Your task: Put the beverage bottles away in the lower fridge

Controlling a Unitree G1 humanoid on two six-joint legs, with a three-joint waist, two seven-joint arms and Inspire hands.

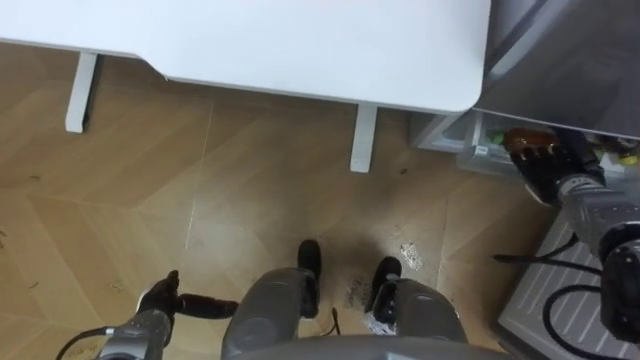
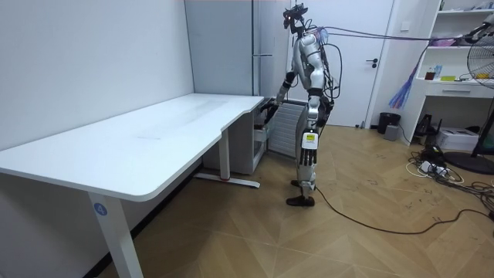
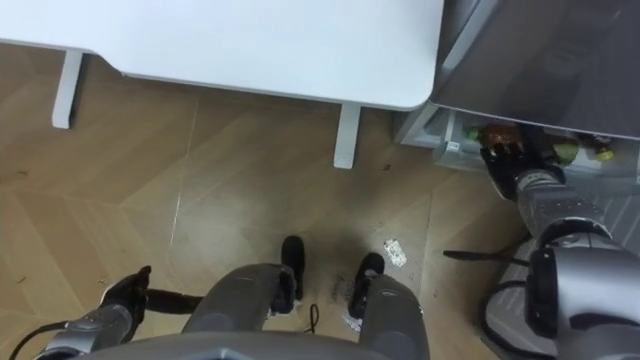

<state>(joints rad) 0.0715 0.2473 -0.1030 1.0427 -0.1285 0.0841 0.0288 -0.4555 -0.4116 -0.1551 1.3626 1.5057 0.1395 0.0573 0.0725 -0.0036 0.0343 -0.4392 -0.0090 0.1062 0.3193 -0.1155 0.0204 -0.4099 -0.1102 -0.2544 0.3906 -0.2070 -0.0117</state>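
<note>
Your right hand (image 1: pixel 535 165) is down in the clear-plastic lower fridge drawer (image 1: pixel 468 152), right at an orange-brown drink bottle (image 1: pixel 520 136); can't tell if it's gripped. Left hand (image 1: pixel 160 298) hangs low, grip unclear too. White flat-topped desk (image 1: pixel 300 40) ahead.

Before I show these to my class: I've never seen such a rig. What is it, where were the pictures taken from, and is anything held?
It is a two-legged humanoid robot with two hands. The room view, from a camera standing apart, shows it at the end of a white desk, beside a grey fridge. The two eye views look down from its head. The desk is bare. Its left hand hangs open and empty. Its right hand is at the fridge's open lower drawer; whether it holds something I cannot tell.
</note>
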